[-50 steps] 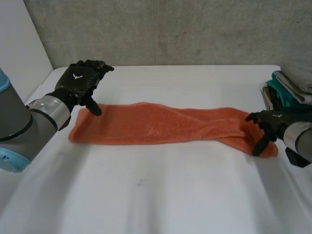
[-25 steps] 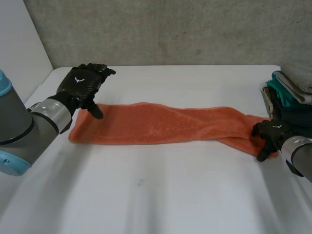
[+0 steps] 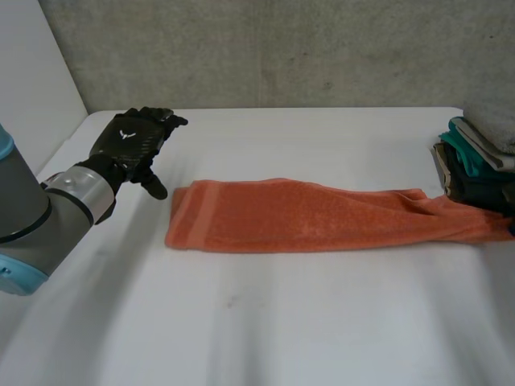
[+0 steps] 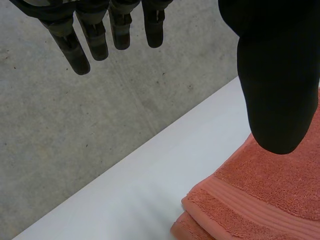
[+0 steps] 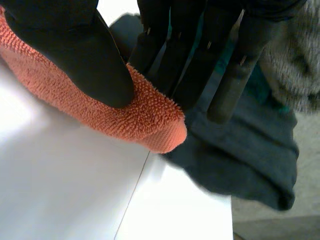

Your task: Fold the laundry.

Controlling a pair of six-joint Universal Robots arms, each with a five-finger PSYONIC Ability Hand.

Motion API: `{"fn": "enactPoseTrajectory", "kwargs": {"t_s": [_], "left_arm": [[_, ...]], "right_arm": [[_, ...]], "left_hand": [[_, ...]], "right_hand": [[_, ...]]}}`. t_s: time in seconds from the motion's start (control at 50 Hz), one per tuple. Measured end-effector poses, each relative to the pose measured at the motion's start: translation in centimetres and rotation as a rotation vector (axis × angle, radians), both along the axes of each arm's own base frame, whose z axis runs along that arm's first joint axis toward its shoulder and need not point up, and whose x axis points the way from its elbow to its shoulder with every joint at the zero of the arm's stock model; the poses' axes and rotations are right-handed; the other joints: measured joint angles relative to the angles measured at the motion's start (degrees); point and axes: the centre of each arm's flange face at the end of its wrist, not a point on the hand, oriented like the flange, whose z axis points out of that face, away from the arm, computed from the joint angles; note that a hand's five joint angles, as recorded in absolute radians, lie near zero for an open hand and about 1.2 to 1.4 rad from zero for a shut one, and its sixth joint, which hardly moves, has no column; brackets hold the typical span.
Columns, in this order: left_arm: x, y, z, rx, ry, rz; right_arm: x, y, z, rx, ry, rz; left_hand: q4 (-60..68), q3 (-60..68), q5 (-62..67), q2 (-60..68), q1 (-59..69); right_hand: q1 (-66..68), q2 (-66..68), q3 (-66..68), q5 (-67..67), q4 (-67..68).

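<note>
- Fingers of the left hand are straight and spread, holding nothing; the hand hovers over the desk just beside the left end of the towel, apart from it.
- Orange towel lies folded into a long strip across the middle of the desk, with a banded hem at its left end and its right end reaching the desk's right side.
- Stack of folded clothes, teal, dark and grey, sits at the right edge, just behind the towel's right end.
- Right hand pinches that end between thumb and straight fingers, beside the stack's dark cloth.
</note>
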Motion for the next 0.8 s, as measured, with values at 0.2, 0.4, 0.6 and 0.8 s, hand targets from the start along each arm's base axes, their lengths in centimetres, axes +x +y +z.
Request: {"fn": "enactPoseTrajectory", "kwargs": {"t_s": [0.2,0.4,0.6,0.8], "left_arm": [[1.0,0.3,1.0,-0.020,0.007,0.022],[3.5,0.3,2.6,-0.049,0.035,0.075],[4.5,1.0,2.1,-0.018,0.051,0.084],[4.3,0.9,1.5,-0.013,0.050,0.074]], "right_arm": [[7.7,-0.5,4.4,-0.258,0.050,0.219],[24.7,4.7,6.7,-0.646,0.071,0.757],[36.0,12.2,-0.4,-0.619,0.006,1.196],[38.4,14.0,-2.9,-0.554,0.035,1.204]], "left_hand": [[0.00,0.00,0.00,0.00,0.00],[0.00,0.00,0.00,0.01,0.00],[0.00,0.00,0.00,0.00,0.00],[0.00,0.00,0.01,0.01,0.00]], "right_hand": [[0.00,0.00,0.00,0.59,0.22],[0.00,0.00,0.32,1.14,0.23],[0.00,0.00,0.32,1.34,0.24],[-44.24,-48.01,-47.21,-47.03,-47.69]]}}
